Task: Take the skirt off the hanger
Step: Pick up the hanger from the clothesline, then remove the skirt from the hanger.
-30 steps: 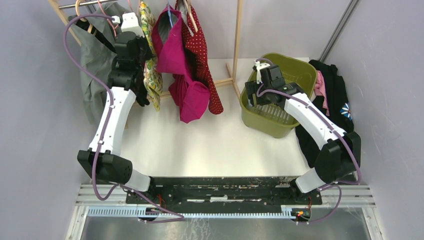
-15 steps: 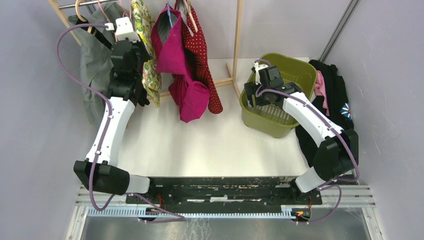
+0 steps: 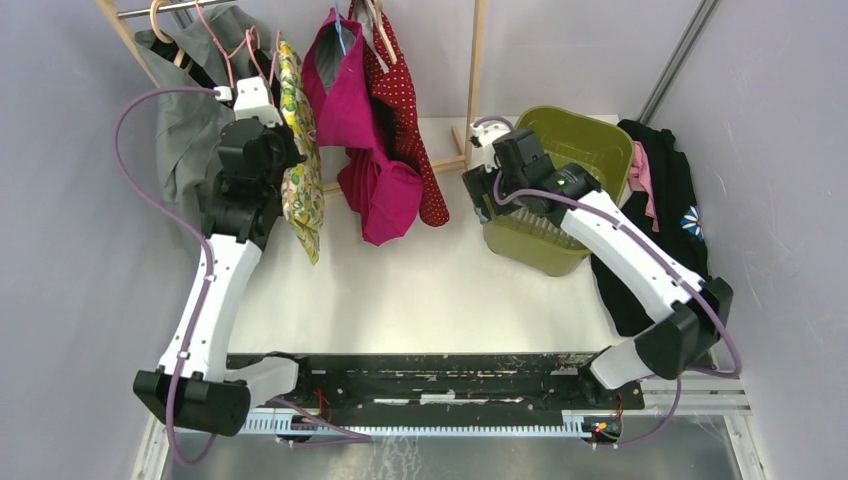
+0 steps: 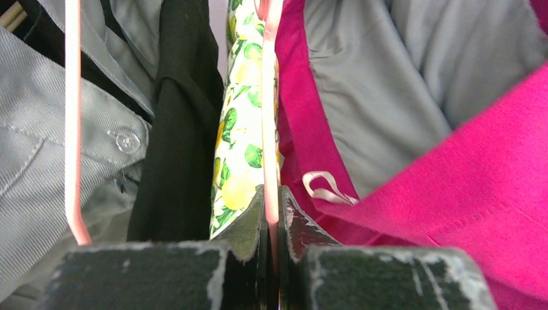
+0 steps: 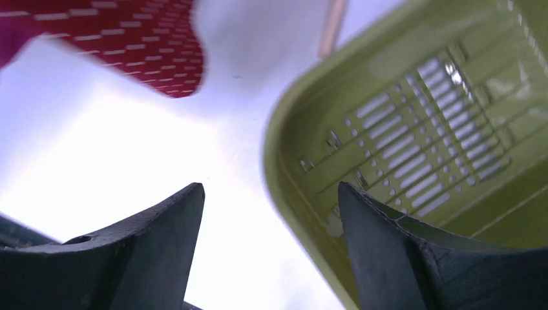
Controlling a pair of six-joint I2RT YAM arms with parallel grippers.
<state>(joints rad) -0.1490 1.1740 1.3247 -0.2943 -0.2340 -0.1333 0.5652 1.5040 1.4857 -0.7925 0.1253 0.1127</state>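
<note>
up at the table's far left corner, the lemon-print skirt (image 3: 300,190) hangs as a thin, flat panel from a slim pink wire hanger (image 4: 269,97) taken off the wooden rack (image 3: 477,80), with smooth magenta cloth (image 4: 452,181) on one side and a finely ribbed grey shirt (image 4: 39,161) beyond a black garment on the other. the left gripper (image 4: 271,216) has its chipped black fingers pressed together on the hanger's wire. the right gripper (image 5: 271,194), its wedge-shaped fingers wide apart, hovers over the rounded rim of the slotted olive plastic basket (image 5: 413,129).
</note>
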